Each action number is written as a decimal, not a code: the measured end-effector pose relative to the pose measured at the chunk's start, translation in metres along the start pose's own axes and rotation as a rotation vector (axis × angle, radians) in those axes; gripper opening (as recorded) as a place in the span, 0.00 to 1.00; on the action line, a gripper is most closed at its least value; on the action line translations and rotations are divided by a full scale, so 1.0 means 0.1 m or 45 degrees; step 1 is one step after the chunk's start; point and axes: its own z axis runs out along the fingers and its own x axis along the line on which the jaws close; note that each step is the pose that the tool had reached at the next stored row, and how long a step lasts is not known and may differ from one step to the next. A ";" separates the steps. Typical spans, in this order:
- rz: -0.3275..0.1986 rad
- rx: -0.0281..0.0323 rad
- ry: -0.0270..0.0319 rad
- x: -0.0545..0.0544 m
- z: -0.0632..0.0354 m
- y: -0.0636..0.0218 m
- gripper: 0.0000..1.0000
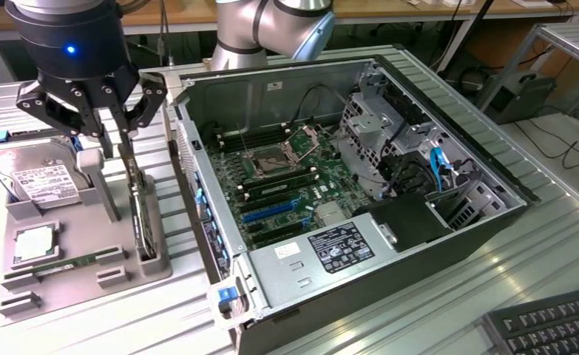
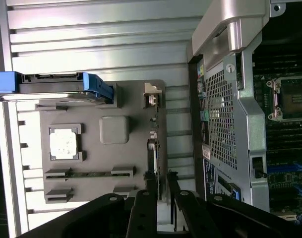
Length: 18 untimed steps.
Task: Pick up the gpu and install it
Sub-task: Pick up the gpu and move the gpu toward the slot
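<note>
Black two-finger gripper (image 1: 114, 140) hangs half open astride the thin olive-brown gpu (image 1: 143, 214), which stands on edge in the grey plastic parts tray (image 1: 82, 274); the card looks light, stiff and fragile, so I'd pinch its bare top edge.

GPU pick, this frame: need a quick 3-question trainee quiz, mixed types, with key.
1. True or false: the GPU is already seated on the motherboard.
2. Which part is the tool nearest to? A) hard drive B) GPU C) CPU
3. In the exterior view, on which side of the case does the tray sit?
Key: 1 false, it stands on edge in the tray; 2 B; 3 the exterior view's left.
</note>
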 end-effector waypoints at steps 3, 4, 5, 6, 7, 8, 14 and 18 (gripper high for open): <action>0.000 -0.0002 -0.0024 0.00 0.018 -0.001 0.36; 0.000 -0.0001 -0.0032 0.01 0.033 -0.002 0.36; 0.000 -0.0001 -0.0038 0.01 0.052 -0.002 0.36; 0.000 -0.0001 -0.0043 0.02 0.070 -0.004 0.36; 0.002 -0.0002 -0.0061 0.03 0.113 -0.009 0.36; 0.004 -0.0003 -0.0079 0.03 0.143 -0.012 0.36; 0.012 -0.0008 -0.0170 0.06 0.270 -0.027 0.36; 0.019 -0.0014 -0.0278 0.08 0.390 -0.046 0.36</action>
